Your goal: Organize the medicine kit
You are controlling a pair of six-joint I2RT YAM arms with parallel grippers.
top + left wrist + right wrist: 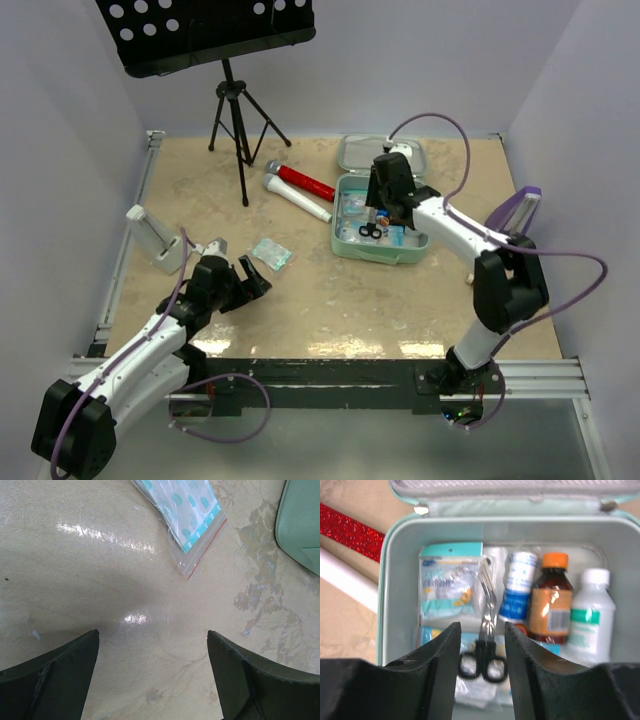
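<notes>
Two arms reach out from my near edge of the bench (330, 310). On my left, the left gripper (247, 280) (152, 636) hangs low over bare bench with its jaws spread wide and nothing between them. Just past it lies a small clear bag (271, 254) (186, 517) with blue-green dots, flat on the bench. The jaws are near the bag but not touching it.

Farther in and to the right sits the medicine kit (338, 236) (395, 555) - a mint-green box, wide open. Its lid (358, 152) is tipped back behind it and lies flat. The right gripper (385, 215) (482, 626) points down into the box. Its jaws are a little apart, and black-handled scissors (370, 231) (489, 597) lie in the gap under them. I see space on each side of the blades, so the jaws are not pinching them.

Also inside the box are a brown bottle (551, 605) with an orange cap, a white bottle (590, 617), a blue and white roll (519, 587) and a soft packet (449, 587).

Left of the box lie a shiny red stick (307, 183) and a white stick (300, 204), side by side. A white stand (158, 238) sits near the left edge, and a purple stand (515, 212) sits at the right edge.

Farthest back is a black music stand (205, 30) on three legs.
</notes>
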